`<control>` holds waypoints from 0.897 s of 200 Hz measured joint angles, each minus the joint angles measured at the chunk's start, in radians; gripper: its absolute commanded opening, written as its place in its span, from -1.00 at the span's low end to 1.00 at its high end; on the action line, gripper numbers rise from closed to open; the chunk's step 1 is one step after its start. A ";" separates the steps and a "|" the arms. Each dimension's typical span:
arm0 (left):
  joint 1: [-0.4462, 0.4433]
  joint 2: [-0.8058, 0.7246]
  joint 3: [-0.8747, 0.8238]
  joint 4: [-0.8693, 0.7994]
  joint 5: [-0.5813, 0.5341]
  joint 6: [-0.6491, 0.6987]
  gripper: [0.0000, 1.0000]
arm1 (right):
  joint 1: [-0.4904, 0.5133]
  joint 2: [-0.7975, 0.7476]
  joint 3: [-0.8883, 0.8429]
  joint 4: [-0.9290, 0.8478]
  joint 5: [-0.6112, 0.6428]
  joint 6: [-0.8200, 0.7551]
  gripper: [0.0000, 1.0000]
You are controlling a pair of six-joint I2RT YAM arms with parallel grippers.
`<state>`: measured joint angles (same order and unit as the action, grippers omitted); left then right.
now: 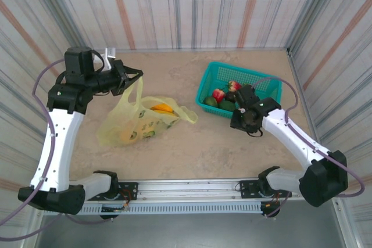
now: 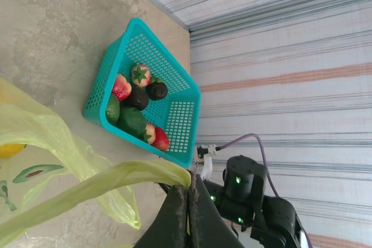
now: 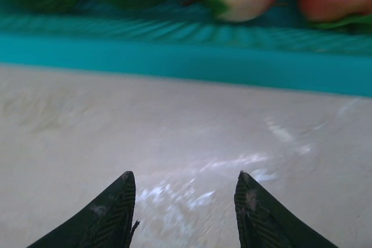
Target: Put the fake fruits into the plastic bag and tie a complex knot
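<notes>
The pale yellow-green plastic bag (image 1: 135, 125) lies on the table with its mouth lifted. My left gripper (image 1: 129, 78) is shut on one of its handle strips (image 2: 116, 178) and holds it up. An orange and a yellow fake fruit (image 1: 162, 108) sit inside the bag mouth. More fake fruits (image 2: 138, 100), red, green and dark, lie in the teal basket (image 1: 210, 75). My right gripper (image 1: 238, 119) hovers low over the table just in front of the basket wall (image 3: 186, 62), open with nothing between its fingers (image 3: 119, 207). The other handle is loose; the knot is out of view.
The basket stands at the back right near the striped wall (image 1: 232, 4). Bare table (image 1: 197, 149) lies between the bag and the right arm. The arm bases and a metal rail (image 1: 192, 193) run along the near edge.
</notes>
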<state>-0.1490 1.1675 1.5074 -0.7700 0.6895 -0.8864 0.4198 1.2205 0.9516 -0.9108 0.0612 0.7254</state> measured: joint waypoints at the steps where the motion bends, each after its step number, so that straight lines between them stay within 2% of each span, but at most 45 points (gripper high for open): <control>1: -0.001 0.001 0.001 0.001 0.000 -0.002 -1.00 | -0.010 0.002 -0.003 0.002 0.002 0.000 -0.04; 28: -0.009 0.017 0.014 0.014 0.002 -0.006 -1.00 | -0.157 0.090 -0.010 0.085 -0.005 -0.032 -0.04; 45: -0.014 0.022 0.016 0.016 0.007 -0.009 -1.00 | -0.224 0.203 0.037 0.137 -0.018 -0.052 0.05; 90: -0.017 0.025 0.016 0.016 0.009 -0.008 -1.00 | -0.322 0.566 0.412 0.239 -0.010 -0.111 0.23; 106: -0.017 0.025 0.016 0.015 0.009 -0.008 -1.00 | -0.332 0.637 0.508 0.259 -0.016 -0.123 0.27; 140: -0.017 0.014 0.015 0.012 0.008 -0.008 -1.00 | -0.262 0.580 0.524 0.261 -0.043 -0.177 0.35; 151: -0.017 0.008 0.014 0.011 0.008 -0.008 -1.00 | -0.207 0.531 0.523 0.268 -0.076 -0.212 0.29; 179: -0.017 0.003 0.014 0.011 0.008 -0.005 -1.00 | -0.018 0.342 0.468 0.356 -0.200 -0.337 0.30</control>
<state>-0.1658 1.1706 1.5219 -0.7589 0.6971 -0.8913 0.4023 1.5627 1.4200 -0.5549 -0.1390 0.3885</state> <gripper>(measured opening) 0.053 0.647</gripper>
